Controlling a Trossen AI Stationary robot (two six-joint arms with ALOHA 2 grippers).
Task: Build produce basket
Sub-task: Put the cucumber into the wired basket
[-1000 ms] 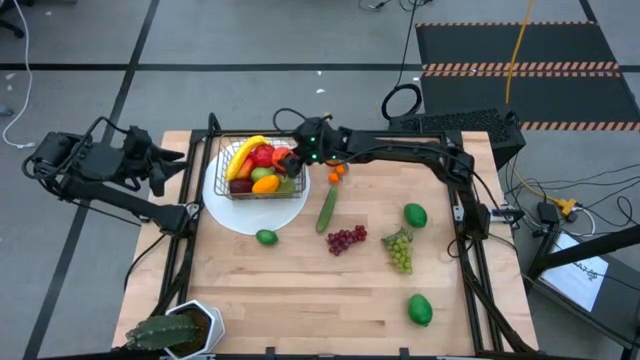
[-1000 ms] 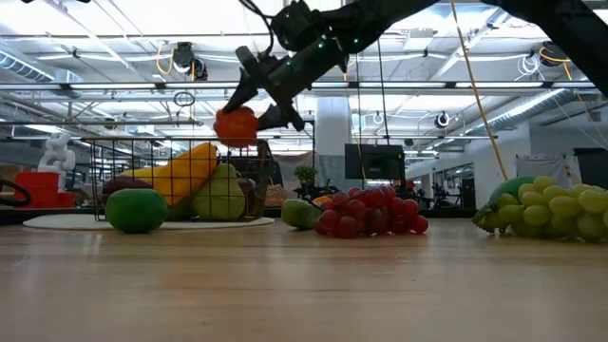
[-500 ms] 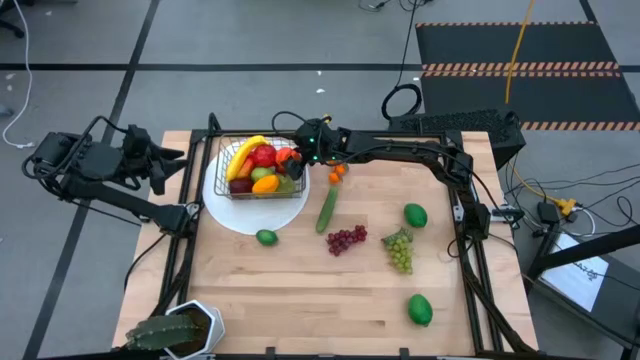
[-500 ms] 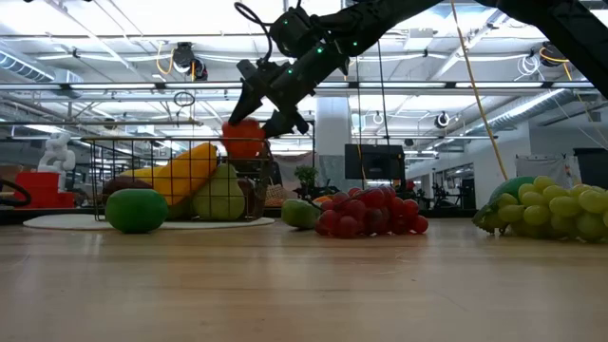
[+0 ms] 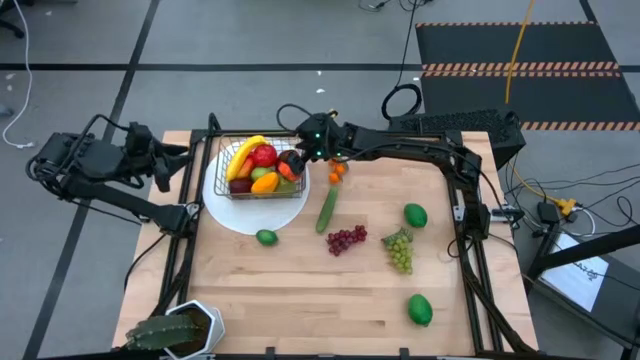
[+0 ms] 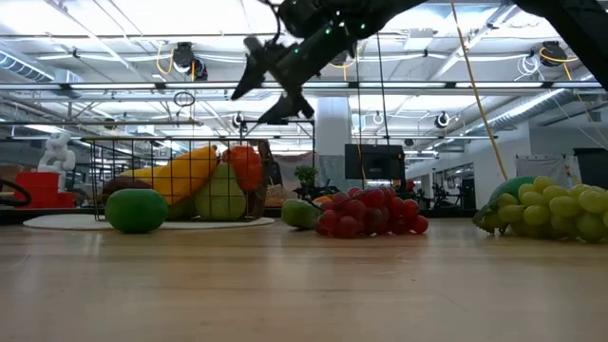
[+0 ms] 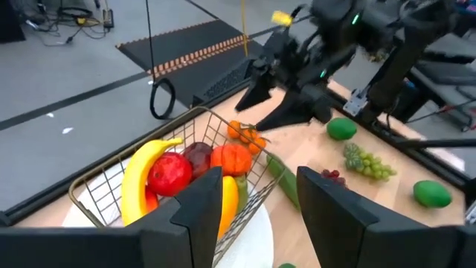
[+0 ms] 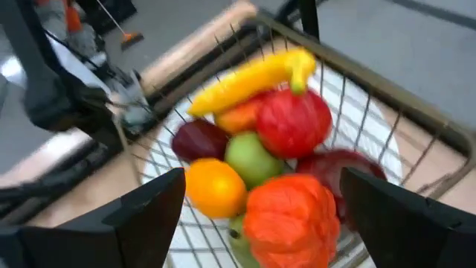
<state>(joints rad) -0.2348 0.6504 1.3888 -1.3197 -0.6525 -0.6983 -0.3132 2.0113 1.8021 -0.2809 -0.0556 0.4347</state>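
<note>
Left gripper (image 5: 172, 165): parked off the table's left edge, level with the basket; its two dark fingers (image 7: 199, 216) stand apart with nothing between them.
Plant (image 5: 172, 330): spiky green, in a white pot at the table's near left corner.
Plate (image 5: 258, 212): round and white, lying under the basket on the left part of the table.
Basket (image 5: 222, 172): dark wire grid, standing on the plate; inside it a yellow banana (image 5: 243, 153), a red apple (image 5: 263, 155), an orange pepper (image 8: 291, 217), a green pear (image 6: 220, 194) and an orange round fruit (image 8: 216, 187) (packed close together).
Lime (image 5: 266, 237): on the wood just off the plate's near edge.
Right gripper (image 5: 300, 158): above the basket's right end, jaws spread wide and empty; in the low view it hangs clear above the wire rim, the pepper lying below it inside the basket.
Small orange fruit (image 5: 337, 171): on the table just right of the basket.
Cucumber (image 5: 327, 208): lying at a slant, right of the plate.
Purple grapes (image 5: 346, 239): near the cucumber's lower end.
Green grapes (image 5: 399, 249): right of the purple bunch.
Green fruits: one (image 5: 415, 215) beside the green grapes, another (image 5: 420, 309) well apart near the front right.
</note>
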